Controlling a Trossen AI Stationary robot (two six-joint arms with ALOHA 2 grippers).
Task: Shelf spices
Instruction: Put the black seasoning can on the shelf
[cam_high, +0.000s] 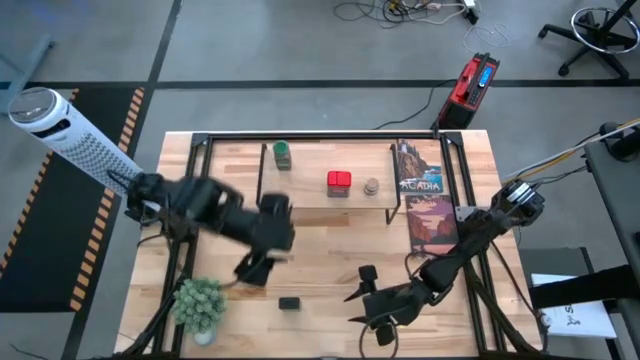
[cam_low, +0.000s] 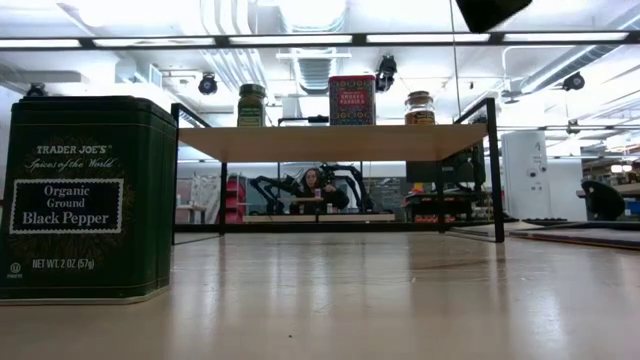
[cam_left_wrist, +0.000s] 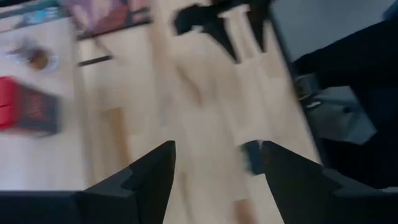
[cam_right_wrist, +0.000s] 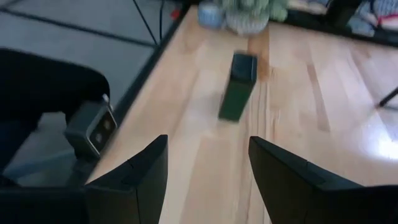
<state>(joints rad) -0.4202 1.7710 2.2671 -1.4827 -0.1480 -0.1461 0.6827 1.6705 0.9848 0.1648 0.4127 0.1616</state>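
Note:
On the shelf (cam_high: 310, 195) at the table's far side stand a green-capped jar (cam_high: 281, 155), a red square tin (cam_high: 339, 183) and a round tan jar (cam_high: 371, 187). In the low view these show as the green-capped jar (cam_low: 252, 105), the red tin (cam_low: 352, 100) and the tan jar (cam_low: 419, 108). A dark square tin (cam_high: 289, 303) stands upright on the table near the front edge. My left gripper (cam_high: 252, 270) hovers open above the table, between the shelf and that tin. To the tin's right, my right gripper (cam_right_wrist: 208, 155) is open and points at the dark tin (cam_right_wrist: 238, 93), with nothing between its fingers.
A small potted plant (cam_high: 200, 305) stands at the front left, close to the dark tin. Two flat printed boxes (cam_high: 425, 205) lie to the right of the shelf. A black metal frame (cam_high: 190, 200) runs around the table.

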